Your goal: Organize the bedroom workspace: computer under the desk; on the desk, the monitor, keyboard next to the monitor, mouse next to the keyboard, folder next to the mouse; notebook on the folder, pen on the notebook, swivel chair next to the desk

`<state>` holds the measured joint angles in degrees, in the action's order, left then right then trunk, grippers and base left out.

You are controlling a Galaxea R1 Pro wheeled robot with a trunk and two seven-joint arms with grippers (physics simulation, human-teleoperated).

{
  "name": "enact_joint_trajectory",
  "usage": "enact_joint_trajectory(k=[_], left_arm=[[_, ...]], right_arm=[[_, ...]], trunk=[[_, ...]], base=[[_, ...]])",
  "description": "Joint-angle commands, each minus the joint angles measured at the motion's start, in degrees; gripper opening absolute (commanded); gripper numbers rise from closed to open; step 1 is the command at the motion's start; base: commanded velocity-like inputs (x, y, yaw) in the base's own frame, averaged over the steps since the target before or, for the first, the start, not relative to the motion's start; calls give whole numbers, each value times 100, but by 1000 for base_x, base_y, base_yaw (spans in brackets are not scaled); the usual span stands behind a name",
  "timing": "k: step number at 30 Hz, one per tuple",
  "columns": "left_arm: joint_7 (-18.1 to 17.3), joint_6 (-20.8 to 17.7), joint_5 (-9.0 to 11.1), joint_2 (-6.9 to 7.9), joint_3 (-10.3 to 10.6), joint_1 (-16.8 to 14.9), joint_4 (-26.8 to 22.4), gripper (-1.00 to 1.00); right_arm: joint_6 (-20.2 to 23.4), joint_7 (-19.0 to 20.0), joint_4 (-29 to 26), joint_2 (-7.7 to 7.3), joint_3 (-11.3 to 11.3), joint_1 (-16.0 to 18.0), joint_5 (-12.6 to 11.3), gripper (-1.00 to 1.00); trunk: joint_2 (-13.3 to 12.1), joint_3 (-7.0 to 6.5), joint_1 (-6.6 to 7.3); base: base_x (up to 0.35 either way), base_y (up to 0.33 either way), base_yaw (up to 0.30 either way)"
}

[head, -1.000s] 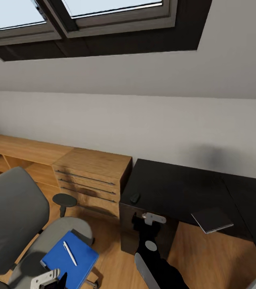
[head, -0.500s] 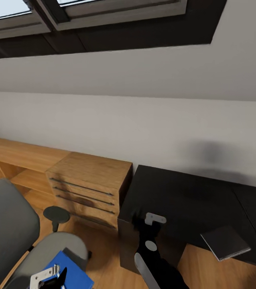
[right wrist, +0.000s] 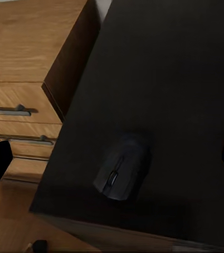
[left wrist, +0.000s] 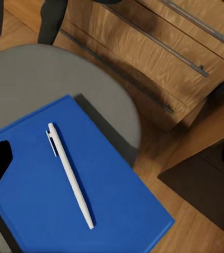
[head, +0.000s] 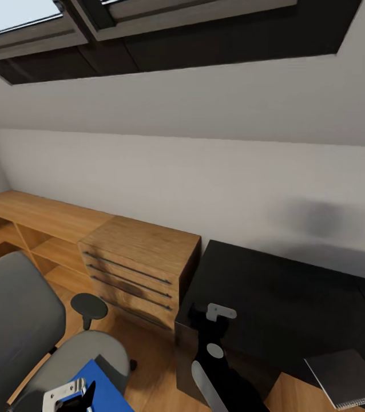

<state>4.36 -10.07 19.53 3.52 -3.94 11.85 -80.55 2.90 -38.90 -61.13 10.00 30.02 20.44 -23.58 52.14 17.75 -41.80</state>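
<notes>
Left gripper (head: 71,397) low, right gripper (head: 208,315) raised, fingers spread

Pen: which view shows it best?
Left wrist view: the whole white pen lies unobstructed on the blue folder. Head view catches the folder's corner behind the left gripper.

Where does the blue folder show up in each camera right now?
Head view: folder at the bottom left, on the swivel chair seat.
Left wrist view: folder on the seat, with the pen on it.
Right wrist view: mouse on the desk.
Shared landmark: wooden drawer unit.
</notes>
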Motion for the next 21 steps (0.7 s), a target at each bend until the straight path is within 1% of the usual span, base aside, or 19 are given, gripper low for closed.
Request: enact_joint_trajectory(k=[1, 2, 6, 7, 8, 9, 11, 12, 13, 14, 16, 17, 18, 19, 20, 21], left_arm=[[28, -30, 62, 4, 3, 2, -13, 100], [27, -30, 63, 3, 2, 2, -13, 100], [23, -30, 67, 1, 5, 2, -31, 100], [22, -28, 69, 0, 6, 2, -42, 100], [22, -27, 71, 0, 6, 2, -51, 100], [22, -25, 73, 0, 7, 2, -76, 100], [21, -23, 76, -4, 7, 2, -106, 100], [21, -22, 76, -4, 7, 2, -114, 100], [21, -22, 77, -4, 11, 2, -122, 100], [21, -22, 77, -3, 11, 2, -124, 100], [21, -22, 77, -5, 13, 2, -125, 100], [21, -22, 77, -2, 13, 2, -127, 100], [21, -22, 77, -2, 13, 2, -130, 100], [18, -20, 77, -6, 17, 2, -135, 100], [19, -17, 77, -7, 25, 2, -136, 100], [19, -16, 77, -7, 30, 2, -136, 100]], right_arm=[[33, -33, 12, 0, 20, 5, -15, 100], [36, -31, 36, 0, 36, 5, -13, 100], [39, -13, 236, 0, 241, 7, 58, 100], [44, -3, 354, 0, 363, 9, 154, 100], [46, 2, 421, 0, 418, 11, 218, 100], [48, 9, 553, 0, 500, 15, 377, 100], [61, 68, 769, 0, 584, 32, 728, 100], [69, 148, 865, 0, 603, 50, 849, 100], [80, 415, 1115, 0, 619, 153, 977, 100], [83, 584, 1296, 0, 616, 306, 1009, 100], [85, 750, 1540, 0, 586, 536, 1027, 100], [71, 1081, 2284, 0, 373, 1122, 1032, 100], [32, 1377, 2995, 0, 55, 1586, 1015, 100], [-197, 2240, 4314, -73, -696, 2503, 990, 100], [-234, 2421, 4503, -146, -808, 2635, 981, 100], [-245, 2493, 4571, -181, -848, 2682, 975, 100]], trunk=[[6, 7, -1], [6, 7, -1], [6, 8, -1], [6, 8, -1], [6, 8, -1], [6, 9, -1], [6, 9, -1], [6, 9, -1], [6, 9, -1], [6, 9, -1], [6, 9, -1], [6, 9, -1], [6, 9, -1], [6, 9, -1], [6, 9, -1], [6, 9, -1]], base=[[5, -4, 55], [4, -3, 44], [2, -2, 21], [1, -1, 9], [1, 0, 6], [0, 0, 5], [0, 0, 2], [0, 0, 1], [0, 0, 0], [0, 0, 0], [0, 0, 0], [0, 0, 0], [0, 0, 0], [0, 0, 0], [0, 0, 0], [0, 0, 0]])
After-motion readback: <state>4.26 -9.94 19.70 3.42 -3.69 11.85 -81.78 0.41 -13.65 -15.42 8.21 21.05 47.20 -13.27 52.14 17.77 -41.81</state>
